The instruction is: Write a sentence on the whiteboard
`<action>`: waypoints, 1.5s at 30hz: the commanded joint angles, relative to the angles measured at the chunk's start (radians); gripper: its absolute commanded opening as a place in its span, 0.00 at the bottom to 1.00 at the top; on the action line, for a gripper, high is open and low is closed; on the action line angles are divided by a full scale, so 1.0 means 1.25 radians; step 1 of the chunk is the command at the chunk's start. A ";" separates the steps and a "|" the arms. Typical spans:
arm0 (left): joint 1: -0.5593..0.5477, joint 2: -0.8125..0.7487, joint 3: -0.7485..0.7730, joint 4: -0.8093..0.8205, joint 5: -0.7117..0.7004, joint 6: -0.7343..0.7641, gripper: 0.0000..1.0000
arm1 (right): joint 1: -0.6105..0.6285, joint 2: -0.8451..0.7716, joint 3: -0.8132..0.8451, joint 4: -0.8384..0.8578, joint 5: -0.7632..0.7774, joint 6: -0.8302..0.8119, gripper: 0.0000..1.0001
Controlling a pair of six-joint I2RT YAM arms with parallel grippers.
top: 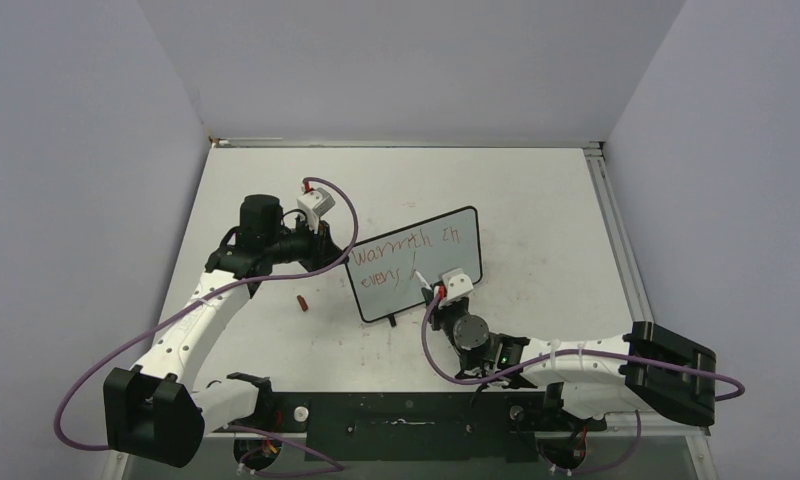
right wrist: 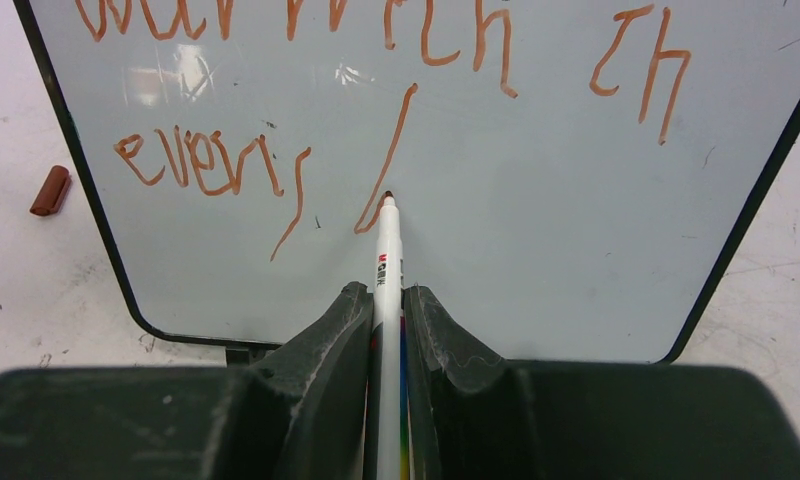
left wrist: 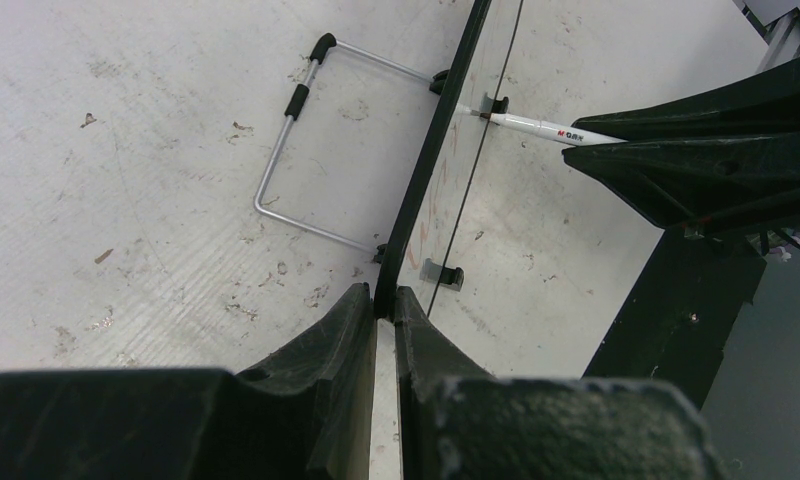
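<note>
Right gripper point(right wrist: 386, 300): my fingers are pressed together on a marker point(right wrist: 388, 250), which runs straight out between them.
Marker: white barrel with a small printed label; its dark tip rests against the whiteboard point(right wrist: 536, 220), at the lower end of a long slanted red stroke.
Left gripper point(left wrist: 384, 300): my fingers are closed on the thin black frame at the whiteboard's left edge, one on the front face and one on the back.
Whiteboard: it stands upright near the middle of the table point(top: 276, 190), between my two arms and turned at an angle in the overhead view, with its written face toward my right arm. Its surface is pale and its frame has rounded corners.
Sentence point(top: 401, 247): messy red handwriting in two lines. The top line reads roughly "warmth in"; the lower line reads roughly "every", followed by the slanted stroke where the tip sits. The right part of the lower line is blank.
Feet point(left wrist: 443, 273): small black clips under the bottom edge, resting on the table.
Wire stand point(left wrist: 296, 150): a bent metal loop behind the whiteboard, joined to the frame and lying on the table.
Cap point(right wrist: 50, 190): a small red-brown cap lies on the table just left of the whiteboard, apart from it.
</note>
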 commanded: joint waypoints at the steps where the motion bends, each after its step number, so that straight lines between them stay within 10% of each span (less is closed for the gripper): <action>1: 0.003 0.002 -0.006 -0.032 -0.022 0.015 0.00 | -0.012 -0.007 0.023 0.023 0.021 0.007 0.05; 45: 0.004 0.003 -0.007 -0.033 -0.025 0.014 0.00 | -0.013 -0.042 0.012 0.029 0.010 -0.016 0.05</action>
